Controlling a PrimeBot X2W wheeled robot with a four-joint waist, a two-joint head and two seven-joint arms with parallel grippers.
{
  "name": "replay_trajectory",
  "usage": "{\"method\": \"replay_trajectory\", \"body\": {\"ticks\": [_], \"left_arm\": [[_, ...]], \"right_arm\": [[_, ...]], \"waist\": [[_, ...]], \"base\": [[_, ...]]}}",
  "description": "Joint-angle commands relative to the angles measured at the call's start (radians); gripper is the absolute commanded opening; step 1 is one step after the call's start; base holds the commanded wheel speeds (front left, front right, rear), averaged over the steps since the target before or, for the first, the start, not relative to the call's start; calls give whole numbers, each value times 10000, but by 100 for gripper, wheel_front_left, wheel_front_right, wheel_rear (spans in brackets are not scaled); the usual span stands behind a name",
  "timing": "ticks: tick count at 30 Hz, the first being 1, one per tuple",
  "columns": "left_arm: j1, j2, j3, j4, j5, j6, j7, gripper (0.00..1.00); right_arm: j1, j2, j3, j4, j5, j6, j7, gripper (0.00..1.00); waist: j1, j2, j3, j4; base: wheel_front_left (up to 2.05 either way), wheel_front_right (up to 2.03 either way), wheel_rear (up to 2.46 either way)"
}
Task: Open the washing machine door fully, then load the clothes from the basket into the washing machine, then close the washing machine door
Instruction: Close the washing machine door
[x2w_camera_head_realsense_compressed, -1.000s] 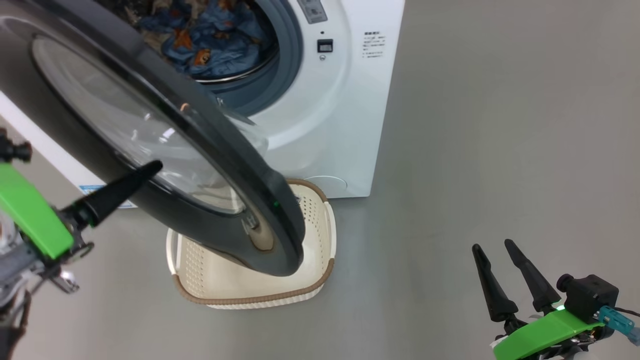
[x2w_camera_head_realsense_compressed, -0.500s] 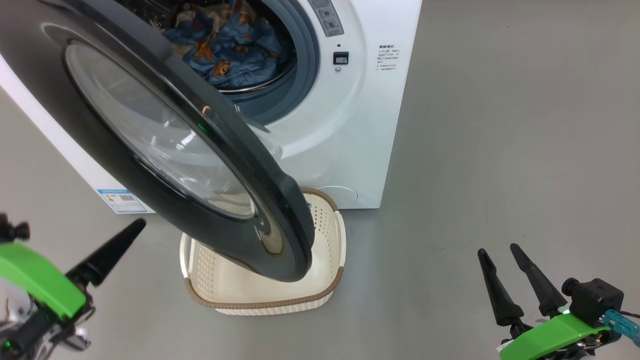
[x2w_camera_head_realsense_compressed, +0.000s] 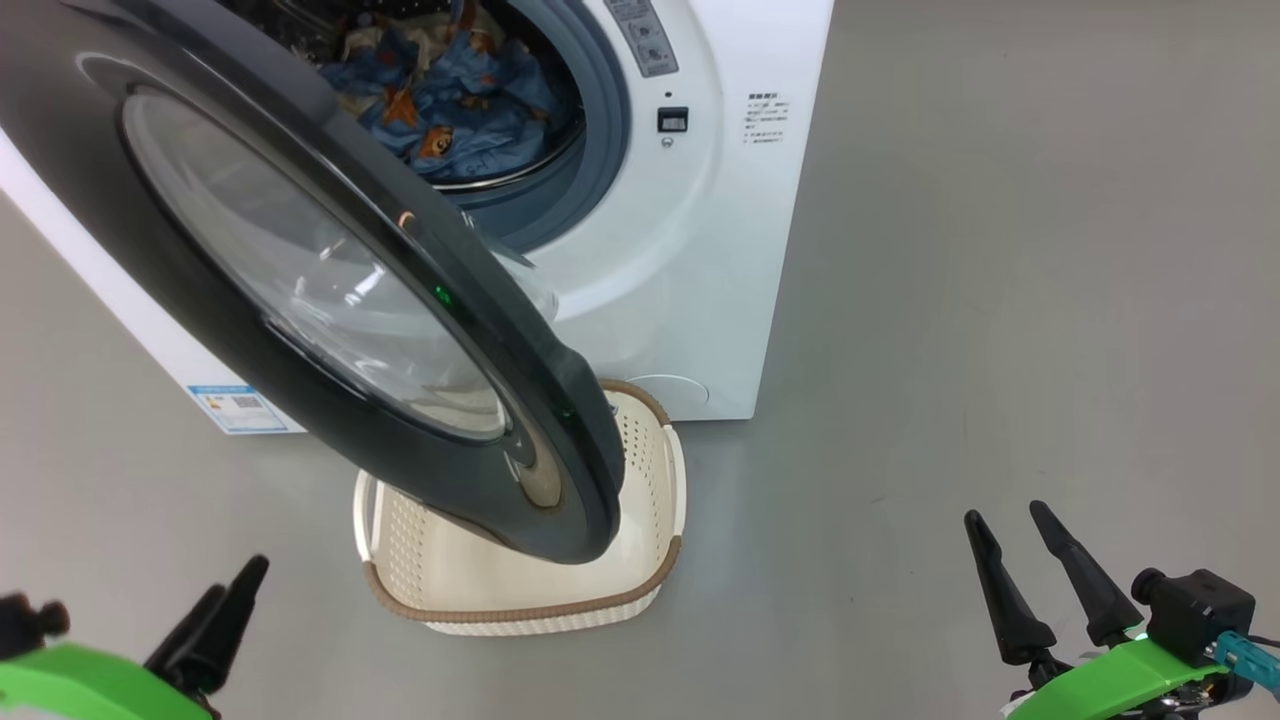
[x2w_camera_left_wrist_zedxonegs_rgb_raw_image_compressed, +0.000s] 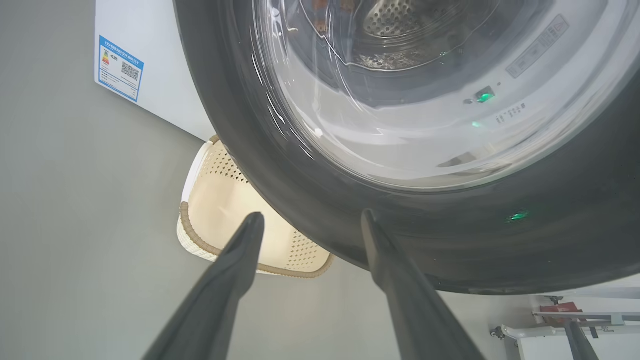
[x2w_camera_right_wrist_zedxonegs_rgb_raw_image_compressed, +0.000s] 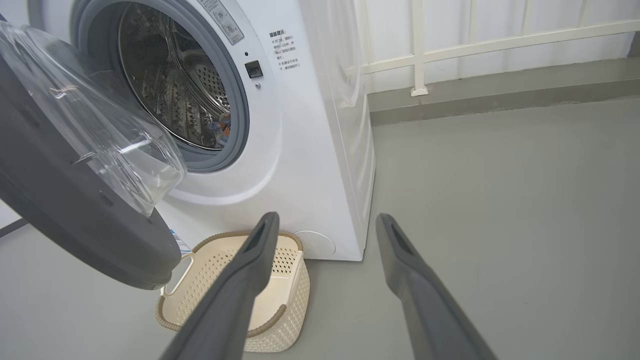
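1. Two pincers, both released and empty. The left pincer (x2w_camera_head_realsense_compressed: 232, 580) sat low at the lower left of the head view. The right pincer (x2w_camera_head_realsense_compressed: 1006, 513) was parked at the lower right, well clear of the machine.
2. Change: a second earlier the left pincer's fingertip was up against the outer face of the washing machine door (x2w_camera_head_realsense_compressed: 320, 280). It had since dropped away and ended off the door, fingers (x2w_camera_left_wrist_zedxonegs_rgb_raw_image_compressed: 235, 270) aimed at the black ring (x2w_camera_left_wrist_zedxonegs_rgb_raw_image_compressed: 450, 245). The head camera shifted too, so any small door swing couldn't be judged.
3. The door stood part open, its lower edge hanging over the basket (x2w_camera_head_realsense_compressed: 520, 612). The basket sat on the floor (x2w_camera_head_realsense_compressed: 1000, 300) against the washing machine (x2w_camera_head_realsense_compressed: 720, 250) and looked empty.
4. All visible clothes (x2w_camera_head_realsense_compressed: 440, 90) lay in the drum (x2w_camera_right_wrist_zedxonegs_rgb_raw_image_compressed: 170, 75), blue with orange prints.
5. Read: loading looked done and only the door closing was left. The left arm's retreat looked like a reset before the next push.
6. Writing: the blue label (x2w_camera_head_realsense_compressed: 235, 408) low on the front carried coloured bars and a QR code, text too small. The printed block (x2w_camera_head_realsense_compressed: 765, 108) right of the opening and the grey sticker (x2w_camera_head_realsense_compressed: 645, 35) above it were illegible. No brand was readable.
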Motion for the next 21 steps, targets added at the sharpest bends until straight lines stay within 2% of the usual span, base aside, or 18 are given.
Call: {"method": "replay_trajectory", "body": {"ticks": [1, 10, 13, 21], "left_arm": [[-187, 396, 289, -23, 62, -50, -396, 100], [19, 298, -760, 857, 651, -50, -2599, 100], [-33, 129, -793, 1365, 1449, -50, -2921, 100], [299, -1083, 1162, 1561, 4609, -50, -2945, 100]], "right_arm": [[77, -184, 174, -209, -28, 17, -76, 100], [157, -194, 119, -184, -6, 17, -76, 100], [209, -208, 62, -188, 0, 17, -76, 100], [242, -169, -113, -248, -2, 17, -76, 100]], "waist": [[0, 0, -28, -34], [0, 0, -68, -176], [0, 0, -99, -205], [0, 0, -134, -294]], "base": [[0, 0, 0], [0, 0, 0], [0, 0, 0], [0, 0, 0]]}}
